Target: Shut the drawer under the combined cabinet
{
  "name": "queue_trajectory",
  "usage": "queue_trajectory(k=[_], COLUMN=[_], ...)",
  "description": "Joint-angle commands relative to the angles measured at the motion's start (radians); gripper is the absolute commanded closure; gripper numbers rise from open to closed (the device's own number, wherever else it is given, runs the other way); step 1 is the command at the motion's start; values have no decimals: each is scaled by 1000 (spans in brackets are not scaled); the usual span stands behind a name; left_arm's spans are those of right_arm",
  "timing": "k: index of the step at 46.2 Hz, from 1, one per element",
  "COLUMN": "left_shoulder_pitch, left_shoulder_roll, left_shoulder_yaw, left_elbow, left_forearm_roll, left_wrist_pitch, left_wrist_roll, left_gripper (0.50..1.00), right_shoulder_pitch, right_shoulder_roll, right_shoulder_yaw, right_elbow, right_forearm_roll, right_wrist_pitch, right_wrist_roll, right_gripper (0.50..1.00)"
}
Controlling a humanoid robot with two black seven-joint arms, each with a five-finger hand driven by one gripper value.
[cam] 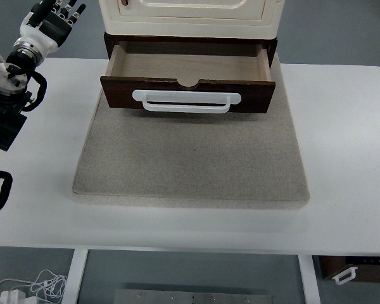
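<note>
Wooden drawer (189, 66) stood open, probably sliding stiffly; push at its white handle (186, 101). Left hand (50, 19) hovered empty, fingers loosely extended.

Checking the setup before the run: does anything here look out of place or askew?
Only the drawer stands out: it is pulled out from under the cabinet, its empty inside showing. It sits square, white handle intact. Nothing spilled on the grey mat. The left hand is up at the far left, holding nothing.
</note>
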Motion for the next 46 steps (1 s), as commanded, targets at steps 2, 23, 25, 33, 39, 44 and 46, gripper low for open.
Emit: queue_trajectory(k=[2, 23, 25, 33, 39, 44, 46], left_shoulder_pitch=[-15, -108, -121, -141, -179, -214, -230], left_shoulder_roll=[14, 155, 169, 222, 270, 291, 305], left_shoulder_yaw=[1, 8, 8, 7, 8, 8, 8], left_elbow=[2, -11, -14, -103, -182, -225, -242], left_forearm_roll=[3, 60, 74, 80, 84, 112, 129], left_wrist_pitch=[0, -5, -5, 0, 6, 6, 6], left_wrist_roll=[-2, -2, -2, -2, -2, -2, -2], left_gripper=[500, 500, 500, 500, 500, 500, 500], right_shoulder_pitch=[0, 0, 0, 0, 0, 0, 0], right_shoulder_roll=[0, 0, 0, 0, 0, 0, 0], right_shoulder_yaw=[0, 0, 0, 0, 0, 0, 0], right_elbow=[0, 0, 0, 0, 0, 0, 0], right_forearm_roll=[0, 0, 0, 0, 0, 0, 0], right_wrist_pitch=[0, 0, 0, 0, 0, 0, 0], right_wrist_roll=[0, 0, 0, 0, 0, 0, 0], right_gripper=[548, 548, 548, 548, 548, 548, 548])
